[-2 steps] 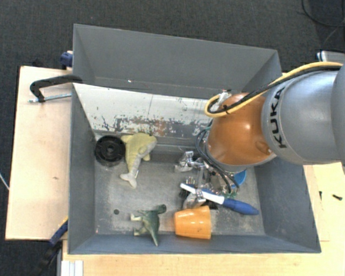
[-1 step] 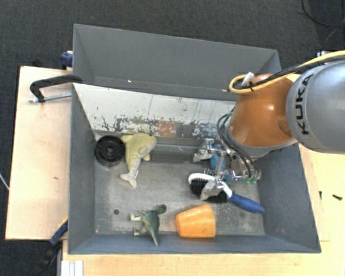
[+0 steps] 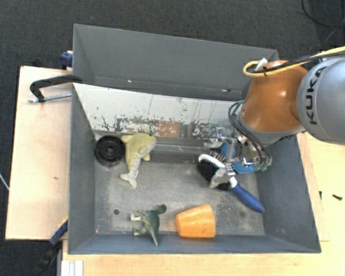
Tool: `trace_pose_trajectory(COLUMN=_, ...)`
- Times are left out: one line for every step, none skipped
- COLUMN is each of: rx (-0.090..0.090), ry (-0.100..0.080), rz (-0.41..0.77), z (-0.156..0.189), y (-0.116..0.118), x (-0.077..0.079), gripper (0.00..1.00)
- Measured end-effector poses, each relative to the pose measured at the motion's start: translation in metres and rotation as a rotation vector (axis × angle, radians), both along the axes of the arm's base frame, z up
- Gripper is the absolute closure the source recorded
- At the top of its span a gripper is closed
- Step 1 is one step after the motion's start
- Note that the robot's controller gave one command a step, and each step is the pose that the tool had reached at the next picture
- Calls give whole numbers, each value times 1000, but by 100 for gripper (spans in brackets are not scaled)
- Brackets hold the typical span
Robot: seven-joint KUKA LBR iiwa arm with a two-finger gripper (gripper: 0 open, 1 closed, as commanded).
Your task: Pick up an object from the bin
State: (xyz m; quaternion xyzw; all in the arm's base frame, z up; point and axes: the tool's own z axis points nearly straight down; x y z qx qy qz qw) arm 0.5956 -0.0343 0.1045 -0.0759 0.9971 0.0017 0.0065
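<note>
1. Five small things lie on the floor of the grey metal bin (image 3: pixel 175 188), whose surface is speckled and scuffed.
2. The gripper (image 3: pixel 233 159) hangs low at the right of the bin, close to the far wall, under the arm's rounded orange cover and a tangle of cables. Whether it is apart or together cannot be told.
3. Just under and beside the gripper lies a brush-like tool (image 3: pixel 248 199). Its slim, smooth blue handle runs out from below the gripper towards the near right, and its dark, bulky head with a white edge sits at the gripper's left side. Whether the gripper touches it cannot be told.
4. An orange cup (image 3: pixel 196 221), smooth, tapered and lying on its side, rests near the front wall, nearer and to the left of the tool and apart from it.
5. A small green toy dinosaur (image 3: pixel 151 221), thin and spiky in outline, lies just left of the cup.
6. A pale yellow toy animal (image 3: pixel 137 152) with a long tail lies at the far left, well apart from the gripper.
7. A black round disc (image 3: pixel 108 149), ribbed like a wheel, sits just beside the pale animal's left side.
</note>
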Motion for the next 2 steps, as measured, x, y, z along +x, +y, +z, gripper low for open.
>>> trace_pose_trajectory(rx=6, ry=6, rz=-156, z=-30, y=-10, x=7, gripper=0)
trace_pose_trajectory(rx=1, ry=6, rz=-155, z=-28, y=-7, x=9, gripper=0)
